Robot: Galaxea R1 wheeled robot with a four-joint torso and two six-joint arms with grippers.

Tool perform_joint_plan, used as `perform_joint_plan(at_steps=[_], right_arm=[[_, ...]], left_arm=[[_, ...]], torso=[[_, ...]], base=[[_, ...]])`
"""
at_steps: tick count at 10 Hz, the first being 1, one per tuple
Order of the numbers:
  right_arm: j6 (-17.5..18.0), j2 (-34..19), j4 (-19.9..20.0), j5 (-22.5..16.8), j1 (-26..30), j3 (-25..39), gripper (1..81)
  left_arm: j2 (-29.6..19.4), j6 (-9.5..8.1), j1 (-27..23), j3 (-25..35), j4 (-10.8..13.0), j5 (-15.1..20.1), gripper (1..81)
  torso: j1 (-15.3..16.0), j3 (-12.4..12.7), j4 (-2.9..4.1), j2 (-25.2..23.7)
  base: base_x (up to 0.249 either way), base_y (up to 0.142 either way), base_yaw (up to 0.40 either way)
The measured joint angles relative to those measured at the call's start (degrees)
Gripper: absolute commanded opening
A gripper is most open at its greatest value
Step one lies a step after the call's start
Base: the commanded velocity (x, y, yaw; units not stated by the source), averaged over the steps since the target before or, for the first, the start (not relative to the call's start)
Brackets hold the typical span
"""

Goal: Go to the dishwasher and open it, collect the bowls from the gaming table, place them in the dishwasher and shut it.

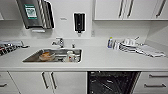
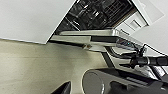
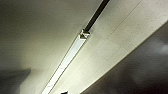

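Whether either gripper is open or closed cannot be told. The dishwasher point(image 1: 113, 82) is standing open beneath the counter point(image 1: 105, 58), its dark racks showing, right of the sink point(image 1: 32, 58) holding dishes; a drying rack point(image 1: 132, 46) is sitting farther right.

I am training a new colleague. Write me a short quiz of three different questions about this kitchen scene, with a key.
1. True or false: the dishwasher under the counter is open.
2. What lies in the sink? A) dishes B) a towel C) fruit
3. Fill in: the tap stands behind the ____.

Key: 1 true; 2 A; 3 sink.
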Motion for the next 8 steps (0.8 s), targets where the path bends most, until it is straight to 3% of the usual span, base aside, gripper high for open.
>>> perform_joint_plan(at_steps=[4, 6, 7, 8], right_arm=[[1.9, 4.2, 1.2, 0.1, 0.2, -5.9, 81.1], [0.6, 5.6, 1.1, 0.2, 0.9, -7.6, 81.1], [-4.6, 7.2, -2.7, -9.9, 0.8, -6.6, 81.1], [-4.6, 10.3, -3.9, -16.3, -4.1, -6.7, 81.1]], left_arm=[[2.1, 0.0, 0.0, -1.5, 0.0, 1.3, 81.1], [2.1, 0.0, 0.0, -1.5, 0.0, 1.4, 81.1], [2.2, 0.0, 0.0, -1.5, 0.0, 1.5, 81.1], [2.4, 0.0, 0.2, -1.5, 0.0, 2.1, 81.1]], torso=[[0.1, 0.0, 0.0, 0.0], [0.1, 0.0, 0.02, 0.0], [0.1, 0.0, 0.02, 0.0], [0.1, 0.0, 0.04, 0.0]], base=[[-0.117, 0.0, 0.0], [-0.12, 0.0, 0.0], [-0.12, 0.0, 0.0], [-0.12, 0.0, 0.0]])
